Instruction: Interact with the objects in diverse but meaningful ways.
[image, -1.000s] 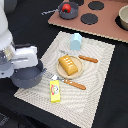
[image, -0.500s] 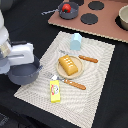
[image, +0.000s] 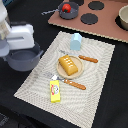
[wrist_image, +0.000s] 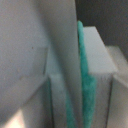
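A grey two-handled pot (image: 23, 57) is seen at nine o'clock of the bread loaf (image: 69, 65), under the arm; the claw is shut on it, so setting it down is judged the step in hand, release next.

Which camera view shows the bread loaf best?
The exterior view: the bread loaf sits in plain sight on the round plate. The wrist view shows none of it, only blurred grey and green surfaces up close.
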